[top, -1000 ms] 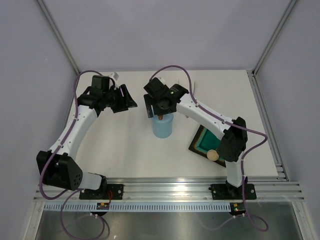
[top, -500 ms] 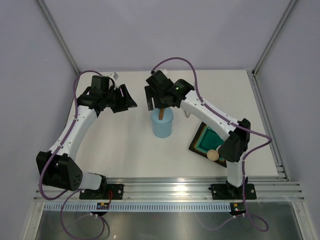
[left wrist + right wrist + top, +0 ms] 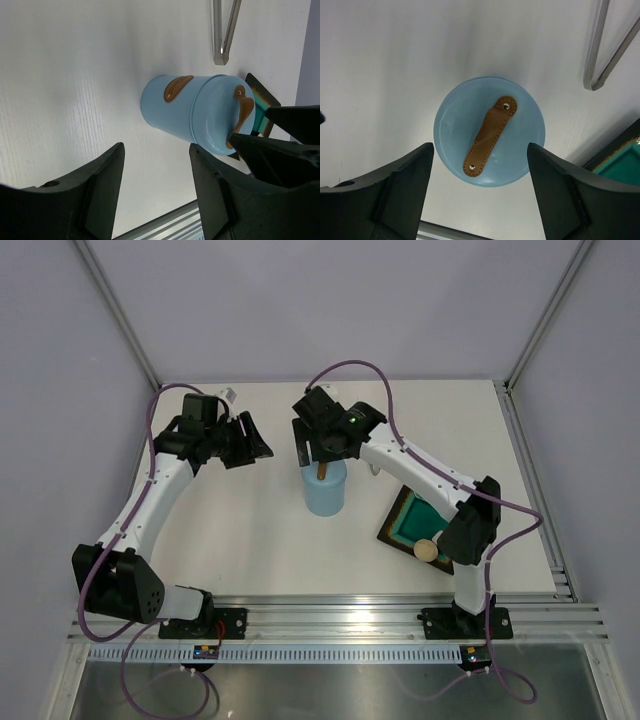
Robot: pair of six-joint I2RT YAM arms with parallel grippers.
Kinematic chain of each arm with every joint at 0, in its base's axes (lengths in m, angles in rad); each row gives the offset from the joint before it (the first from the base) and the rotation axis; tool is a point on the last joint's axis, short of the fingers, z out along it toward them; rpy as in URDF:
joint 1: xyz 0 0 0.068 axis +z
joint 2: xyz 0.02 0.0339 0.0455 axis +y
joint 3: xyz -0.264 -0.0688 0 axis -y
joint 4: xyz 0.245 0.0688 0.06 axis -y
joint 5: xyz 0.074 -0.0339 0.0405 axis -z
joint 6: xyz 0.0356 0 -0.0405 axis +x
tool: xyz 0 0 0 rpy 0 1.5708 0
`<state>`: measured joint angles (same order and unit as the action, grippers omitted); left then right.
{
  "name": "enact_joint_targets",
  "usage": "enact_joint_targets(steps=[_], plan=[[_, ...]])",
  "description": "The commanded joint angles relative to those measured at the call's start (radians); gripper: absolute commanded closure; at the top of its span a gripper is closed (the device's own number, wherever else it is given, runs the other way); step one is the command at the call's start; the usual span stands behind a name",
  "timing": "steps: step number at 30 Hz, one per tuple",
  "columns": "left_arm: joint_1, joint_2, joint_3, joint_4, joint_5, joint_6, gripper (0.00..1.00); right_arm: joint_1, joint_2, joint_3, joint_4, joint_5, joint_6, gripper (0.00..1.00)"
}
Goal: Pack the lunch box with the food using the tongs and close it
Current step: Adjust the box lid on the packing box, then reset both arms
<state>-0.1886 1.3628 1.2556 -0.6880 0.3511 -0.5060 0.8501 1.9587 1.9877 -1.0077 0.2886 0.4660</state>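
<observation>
Inspection finds the lunch box (image 3: 325,490) standing upright near the middle of the tabletop (image 3: 250,540), with its lid (image 3: 455,130) already seated on top. The right fingers (image 3: 385,195) hang directly above it. In the right wrist view the lid sits centred in the gap, with one finger toward 8 o'clock and the other toward 4 o'clock. These fingers are spread wide, released and carrying nothing, and they appear clear of the lid. The brown strap (image 3: 487,137) on the lid has its long axis running from 7 o'clock to 1 o'clock, oblique to the line between the fingers. The left fingers (image 3: 75,200) are likewise parted and empty. In the overhead view they lie toward 10 o'clock from the box, well apart from it, and see it from the side. The right arm is therefore the nearer one, and any press or grasp on the lid would be a straight descent. The tongs (image 3: 590,75) lie flat on the tabletop at 1 o'clock from the box in the right wrist view, held by neither arm. The plate (image 3: 405,525) lies at 4 o'clock from the box in the overhead view, with what looks like a single bun (image 3: 428,550) at its near corner. Judgement: the box appears closed, but whether the lid is fully seated cannot be confirmed, and packing looks incomplete if that piece counts as food.
</observation>
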Motion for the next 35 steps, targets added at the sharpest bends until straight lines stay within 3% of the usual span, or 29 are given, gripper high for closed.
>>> enact_joint_targets(steps=[1, 4, 9, 13, 19, 23, 26, 35], plan=[[0.006, -0.037, 0.01, 0.013, -0.001, 0.009, 0.42, -0.009, -0.125, 0.097, -0.025, 0.099, -0.024, 0.16], [0.006, -0.041, 0.018, -0.001, -0.011, 0.02, 0.42, -0.034, -0.181, 0.089, -0.034, 0.153, -0.021, 0.1], [0.006, -0.068, 0.041, -0.016, -0.037, 0.05, 0.42, -0.126, -0.339, -0.076, 0.02, 0.234, 0.037, 0.01], [0.006, -0.1, 0.056, -0.021, -0.061, 0.08, 0.41, -0.262, -0.504, -0.292, 0.076, 0.244, 0.109, 0.0], [0.006, -0.14, 0.084, -0.036, -0.127, 0.126, 0.38, -0.309, -0.661, -0.502, 0.058, 0.371, 0.19, 0.01], [0.006, -0.166, 0.09, -0.036, -0.162, 0.146, 0.11, -0.309, -0.719, -0.589, 0.037, 0.397, 0.226, 0.01], [0.006, -0.186, 0.084, -0.031, -0.181, 0.149, 0.02, -0.309, -0.751, -0.636, 0.023, 0.415, 0.25, 0.0], [0.006, -0.194, 0.065, -0.027, -0.205, 0.15, 0.01, -0.309, -0.801, -0.676, 0.035, 0.458, 0.246, 0.01]])
